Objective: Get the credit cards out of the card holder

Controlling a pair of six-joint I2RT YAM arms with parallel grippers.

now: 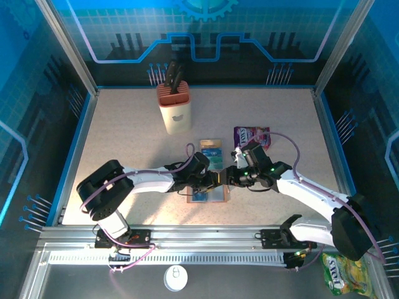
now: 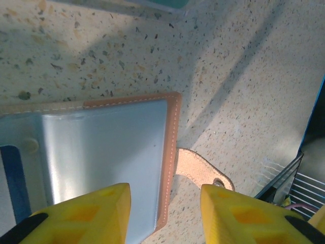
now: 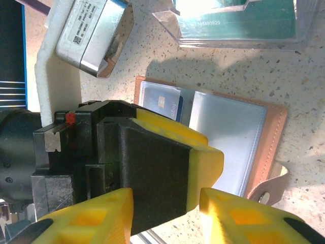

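Brown leather card holder unfolded, frame lower left; my left gripper partly open astride its stitched edge, right gripper parted too.

Card holder: tan leather, lying open flat, grey-blue pockets up; credit card tucked in one pocket.

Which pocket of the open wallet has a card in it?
The pocket away from the snap tab: a blue card shows in it, while the pocket beside the tab looks empty.
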